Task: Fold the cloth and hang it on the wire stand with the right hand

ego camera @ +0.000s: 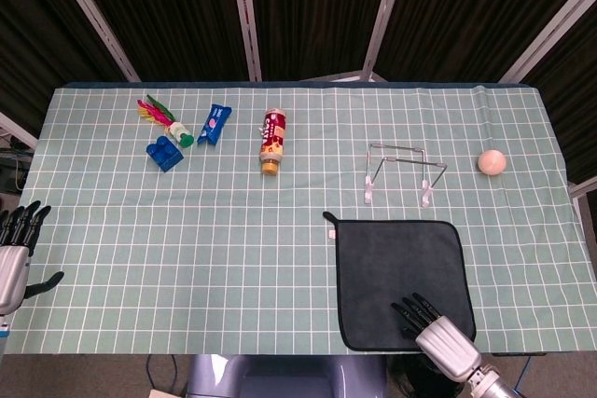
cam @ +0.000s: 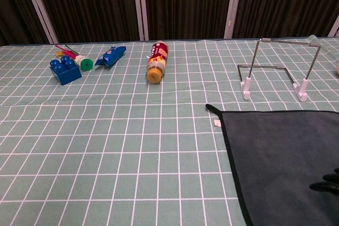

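Note:
A dark grey cloth [ego camera: 399, 279] [cam: 280, 158] lies flat and unfolded on the checked tablecloth, near the front edge on the right. The wire stand [ego camera: 401, 171] [cam: 278, 68] stands upright just behind it on white feet. My right hand [ego camera: 437, 328] rests on the cloth's near right corner, fingers spread and holding nothing; in the chest view only its dark fingertips [cam: 327, 183] show at the right edge. My left hand [ego camera: 14, 253] sits off the table's left front corner, fingers apart and empty.
At the back left lie a blue brick [ego camera: 165, 152], a feathered toy [ego camera: 164, 118] and a blue packet [ego camera: 214, 123]. A red bottle [ego camera: 272, 140] lies on its side at the back centre. A pale ball [ego camera: 492, 161] rests at the right.

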Motion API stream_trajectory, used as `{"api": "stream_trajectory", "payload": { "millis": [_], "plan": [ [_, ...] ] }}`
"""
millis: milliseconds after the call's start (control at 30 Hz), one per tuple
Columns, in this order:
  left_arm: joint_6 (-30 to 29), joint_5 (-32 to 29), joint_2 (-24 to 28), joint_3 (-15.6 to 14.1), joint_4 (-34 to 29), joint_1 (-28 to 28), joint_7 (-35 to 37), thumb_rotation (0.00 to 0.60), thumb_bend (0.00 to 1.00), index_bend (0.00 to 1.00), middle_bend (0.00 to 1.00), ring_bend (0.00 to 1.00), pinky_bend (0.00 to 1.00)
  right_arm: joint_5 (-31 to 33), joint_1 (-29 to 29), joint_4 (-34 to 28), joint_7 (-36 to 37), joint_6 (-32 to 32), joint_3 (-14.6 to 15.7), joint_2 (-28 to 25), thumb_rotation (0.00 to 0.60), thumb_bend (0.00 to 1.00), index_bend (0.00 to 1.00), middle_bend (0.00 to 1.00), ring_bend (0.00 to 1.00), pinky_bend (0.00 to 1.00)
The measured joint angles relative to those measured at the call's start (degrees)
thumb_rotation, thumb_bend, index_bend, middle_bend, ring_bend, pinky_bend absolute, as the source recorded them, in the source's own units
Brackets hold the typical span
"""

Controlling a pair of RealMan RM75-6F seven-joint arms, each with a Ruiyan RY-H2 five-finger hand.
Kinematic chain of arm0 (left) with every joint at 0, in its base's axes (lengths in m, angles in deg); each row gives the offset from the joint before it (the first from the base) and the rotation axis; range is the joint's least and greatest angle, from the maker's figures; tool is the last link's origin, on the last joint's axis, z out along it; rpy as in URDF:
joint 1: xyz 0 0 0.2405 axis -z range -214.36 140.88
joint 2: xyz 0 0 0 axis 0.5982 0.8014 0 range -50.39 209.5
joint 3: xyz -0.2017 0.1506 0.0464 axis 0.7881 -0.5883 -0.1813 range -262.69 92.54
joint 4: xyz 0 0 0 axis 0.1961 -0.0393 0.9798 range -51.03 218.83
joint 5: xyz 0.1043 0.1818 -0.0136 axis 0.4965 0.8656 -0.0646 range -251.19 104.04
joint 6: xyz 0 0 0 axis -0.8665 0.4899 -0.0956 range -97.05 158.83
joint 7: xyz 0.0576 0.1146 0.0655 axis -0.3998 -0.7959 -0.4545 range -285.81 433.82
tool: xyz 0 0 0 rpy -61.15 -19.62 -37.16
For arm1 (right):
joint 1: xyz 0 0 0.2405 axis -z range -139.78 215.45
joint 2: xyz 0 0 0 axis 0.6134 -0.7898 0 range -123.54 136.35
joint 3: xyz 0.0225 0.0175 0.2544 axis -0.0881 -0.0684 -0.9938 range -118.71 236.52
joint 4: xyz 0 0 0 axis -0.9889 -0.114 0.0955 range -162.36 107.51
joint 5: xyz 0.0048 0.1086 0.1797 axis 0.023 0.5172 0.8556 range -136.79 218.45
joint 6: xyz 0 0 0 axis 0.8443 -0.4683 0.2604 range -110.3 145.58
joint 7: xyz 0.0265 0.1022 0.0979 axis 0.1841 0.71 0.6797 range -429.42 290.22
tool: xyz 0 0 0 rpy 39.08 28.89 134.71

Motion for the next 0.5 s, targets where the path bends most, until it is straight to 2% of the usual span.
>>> {"api": "stream_trajectory", "payload": {
  "millis": [500],
  "plan": [
    [0.3,-0.17,-0.13,-0.02,0.12,0.13,-0.24,0.6,0.0,0.0,0.0,0.0,0.0,0.62,0.16,1.82,-0.06,-0.52,-0.36,1.13,0.6,0.24,0.43,0.05,0.0,0.0]
  ]
}}
